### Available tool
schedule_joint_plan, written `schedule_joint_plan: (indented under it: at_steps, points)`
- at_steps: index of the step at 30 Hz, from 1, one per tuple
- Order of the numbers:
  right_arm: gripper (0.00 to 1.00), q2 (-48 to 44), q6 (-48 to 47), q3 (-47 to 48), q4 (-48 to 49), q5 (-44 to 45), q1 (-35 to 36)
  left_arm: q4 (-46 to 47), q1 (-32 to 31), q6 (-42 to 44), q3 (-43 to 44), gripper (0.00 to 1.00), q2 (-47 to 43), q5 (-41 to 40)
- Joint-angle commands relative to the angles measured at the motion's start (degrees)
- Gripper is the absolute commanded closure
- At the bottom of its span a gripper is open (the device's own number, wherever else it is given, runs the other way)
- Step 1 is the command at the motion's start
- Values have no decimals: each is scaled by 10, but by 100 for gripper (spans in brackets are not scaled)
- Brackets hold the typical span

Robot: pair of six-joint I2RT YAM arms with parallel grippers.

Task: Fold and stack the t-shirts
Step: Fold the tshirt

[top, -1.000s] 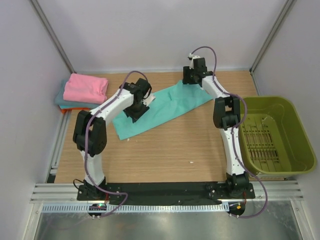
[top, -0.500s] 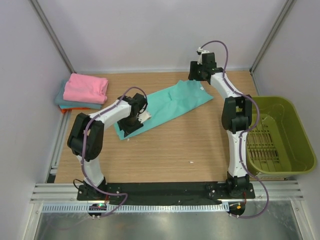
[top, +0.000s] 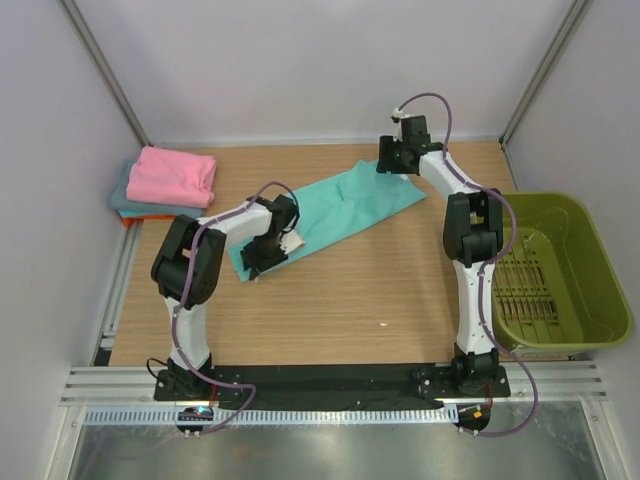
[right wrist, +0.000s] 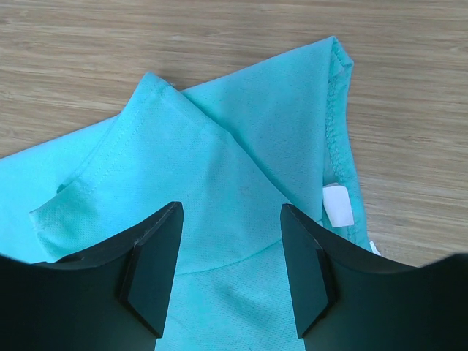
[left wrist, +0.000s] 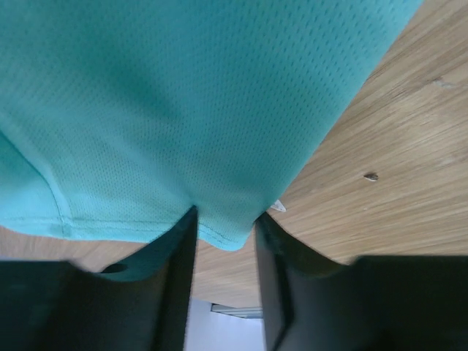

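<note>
Teal-green t-shirt (top: 345, 205) lies spread diagonally across the counter (top: 350, 310), towards the far side. Since a second ago the left jaws have slid nearer and left to its near-left hem, which they are closing on. The right jaws, parted, have shifted right over its far-right corner. Folded pink t-shirt (top: 175, 172) tops a teal one (top: 122, 196) far left. Olive basket (top: 598, 262) sits right.

No text, number or brand can be read anywhere. The small white tag (right wrist: 338, 205) at the edge of the teal-green t-shirt (right wrist: 219, 183) shows no letters I can read.
</note>
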Motion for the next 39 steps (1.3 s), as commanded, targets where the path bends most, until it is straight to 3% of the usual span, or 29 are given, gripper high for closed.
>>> schedule_joint_plan:
  at_steps: [1,6,7,15,25,39]
  points:
    - [38,-33,-10,1,12,4,0,-6,0,11,22,66,9,10]
    - [38,-22,-15,-10,4,22,-2,-25,0,9,29,99,4,44]
    - [38,-19,-15,-10,5,22,-2,-31,-1,7,28,100,2,51]
    - [38,47,-10,20,-11,1,0,-72,-22,3,36,100,-11,101]
    - [38,119,-8,105,-4,-10,21,-118,-109,-5,66,100,-9,153]
    - [37,222,23,256,25,-25,36,-140,-226,-70,171,100,80,214]
